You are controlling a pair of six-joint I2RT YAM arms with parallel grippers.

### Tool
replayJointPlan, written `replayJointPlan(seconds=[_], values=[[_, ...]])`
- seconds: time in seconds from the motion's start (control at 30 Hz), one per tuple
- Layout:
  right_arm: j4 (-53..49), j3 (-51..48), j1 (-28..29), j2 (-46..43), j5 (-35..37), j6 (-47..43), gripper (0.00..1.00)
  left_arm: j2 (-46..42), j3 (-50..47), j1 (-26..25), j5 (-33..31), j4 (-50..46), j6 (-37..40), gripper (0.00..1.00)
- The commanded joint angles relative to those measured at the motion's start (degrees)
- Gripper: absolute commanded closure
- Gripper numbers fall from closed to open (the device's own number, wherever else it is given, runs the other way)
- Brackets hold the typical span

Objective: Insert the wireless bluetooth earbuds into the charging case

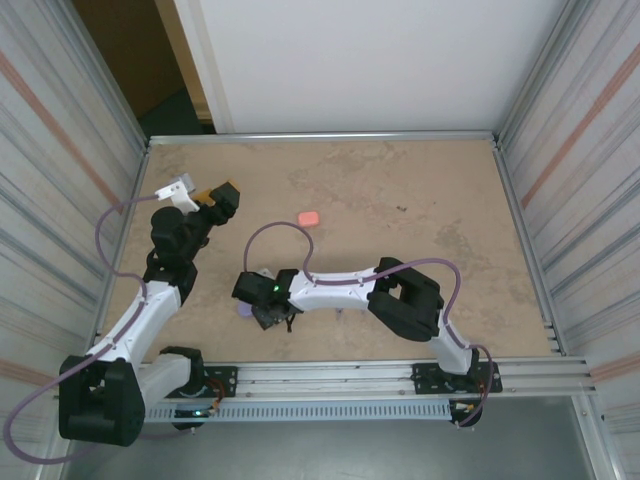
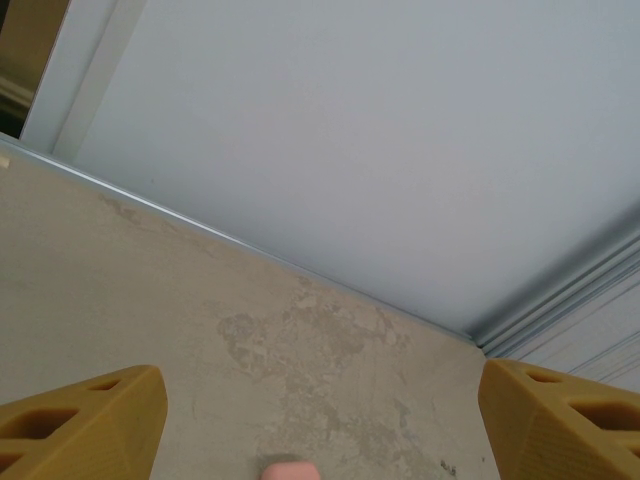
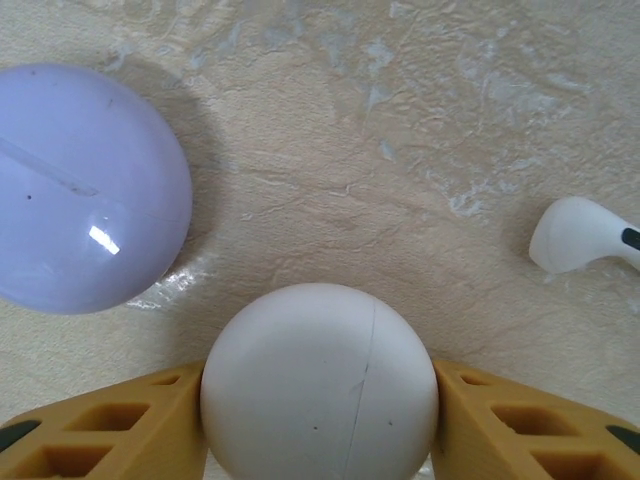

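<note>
In the right wrist view a round white charging case (image 3: 320, 385) sits between my right gripper's yellow fingers (image 3: 130, 425), which press against both of its sides. My right gripper (image 1: 268, 312) is low over the table's near middle. A closed purple case (image 3: 80, 190) lies just left of the white one. One white earbud (image 3: 580, 235) lies on the table to the right. My left gripper (image 1: 218, 197) hangs open at the far left with nothing between its fingers (image 2: 90, 420). A pink case (image 1: 308, 217) rests on the table ahead of it, its top edge (image 2: 290, 470) just showing.
The tan table (image 1: 420, 210) is bounded by a metal rim and corrugated side walls. A white back wall (image 2: 400, 150) stands behind it. The right arm's cable loops over the table near the pink case.
</note>
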Motion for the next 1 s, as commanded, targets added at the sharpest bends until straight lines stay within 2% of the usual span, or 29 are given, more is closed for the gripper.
replayJointPlan(seconds=[0.0, 0.33, 0.6, 0.7, 0.97], values=[[2.5, -2.6, -0.7, -1.4, -0.1, -1.3, 0.48, 0.1, -0.1, 0.4, 0.0, 1.9, -0.6, 0.18], [10.6, -11.5, -1.7, -13.6, 5.4, -12.3, 0.49, 0.0, 2.0, 0.4, 4.3, 1.0, 0.1, 0.19], [15.6, -19.6, -7.2, -27.6, 8.7, -30.5, 0.49, -1.3, 4.8, 0.4, 9.3, -1.2, 0.2, 0.2], [18.7, -22.9, -10.1, -32.8, 6.9, -37.9, 0.49, -1.8, 5.9, 0.4, 11.1, -2.0, 0.5, 0.2], [24.3, -29.5, -20.6, -46.4, -4.1, -52.4, 0.49, -1.3, 10.7, 0.4, 23.0, -2.8, 1.5, 0.21]])
